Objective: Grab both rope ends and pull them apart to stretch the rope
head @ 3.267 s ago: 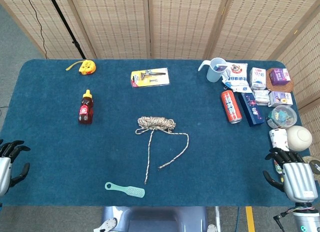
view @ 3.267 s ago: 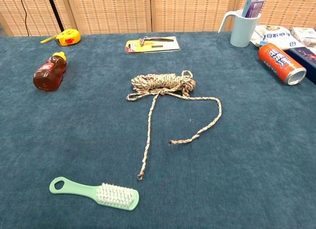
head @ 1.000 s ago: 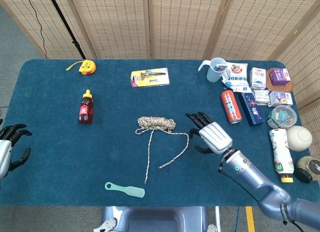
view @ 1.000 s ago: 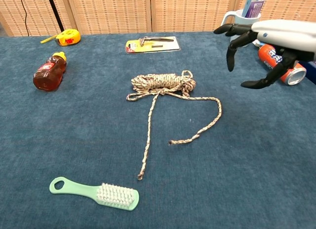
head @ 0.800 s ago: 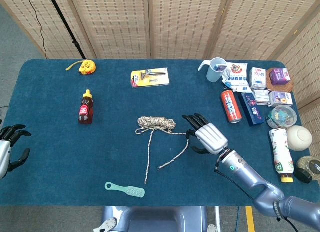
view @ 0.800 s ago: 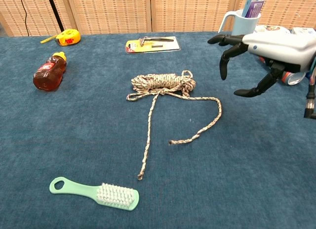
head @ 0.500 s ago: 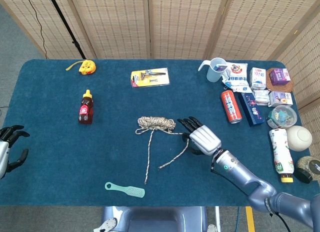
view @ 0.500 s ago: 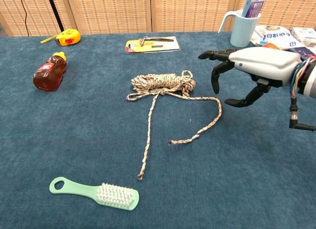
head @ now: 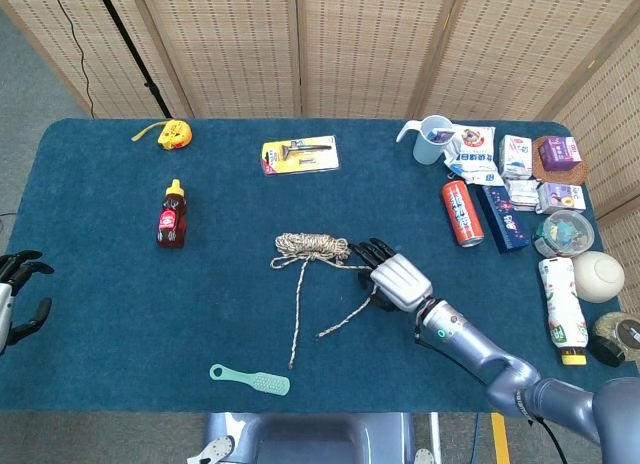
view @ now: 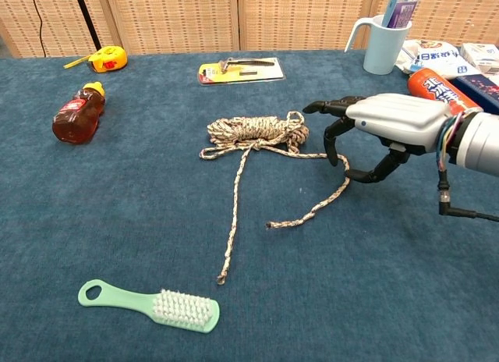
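Right hand (view: 366,136) over rope (view: 257,136) bend, fingers apart and curled down, possibly touching the strand, hard to tell. Loose ends on table (view: 117,221), apart. Green brush (view: 152,304) near front edge.

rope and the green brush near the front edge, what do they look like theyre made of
The rope looks like braided synthetic or cotton cord, matte: a speckled tan-and-white weave shows along its strands; the fibre itself cannot be told. The brush looks like moulded plastic, smooth mint green in one piece with a hanging hole, with pale bristles, probably nylon.
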